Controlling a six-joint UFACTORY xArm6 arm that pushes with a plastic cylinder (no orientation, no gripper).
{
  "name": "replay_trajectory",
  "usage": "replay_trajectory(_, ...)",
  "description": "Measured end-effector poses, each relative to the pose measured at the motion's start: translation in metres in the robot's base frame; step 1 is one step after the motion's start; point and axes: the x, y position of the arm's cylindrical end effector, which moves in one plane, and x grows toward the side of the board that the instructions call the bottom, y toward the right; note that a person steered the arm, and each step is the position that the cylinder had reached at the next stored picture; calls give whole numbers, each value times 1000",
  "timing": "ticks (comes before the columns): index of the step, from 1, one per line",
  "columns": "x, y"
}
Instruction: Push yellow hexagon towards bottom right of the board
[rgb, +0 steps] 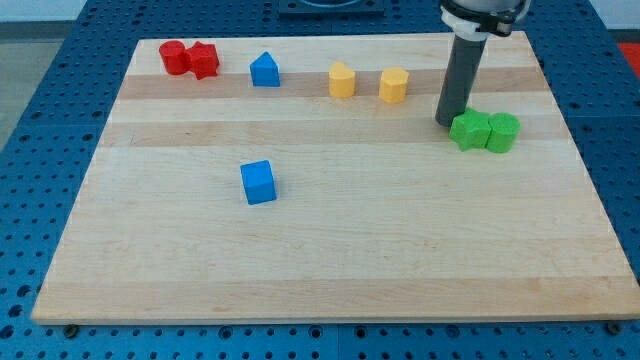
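The yellow hexagon (394, 86) sits near the view's top, right of centre. A second yellow block (342, 80), rounded at the top, sits just to its left. My tip (446, 122) rests on the board to the lower right of the yellow hexagon, with a gap between them. The tip touches the upper left side of a green star-like block (469, 131).
A green cylinder (502, 132) sits against the green block's right side. Two red blocks (189, 59) sit together at the top left, a blue house-shaped block (264, 70) beside them. A blue cube (258, 183) sits left of centre. The wooden board (330, 270) lies on a blue perforated table.
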Motion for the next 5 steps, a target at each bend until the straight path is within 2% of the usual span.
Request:
replay_trajectory(3, 0, -38)
replay_trajectory(5, -19, -39)
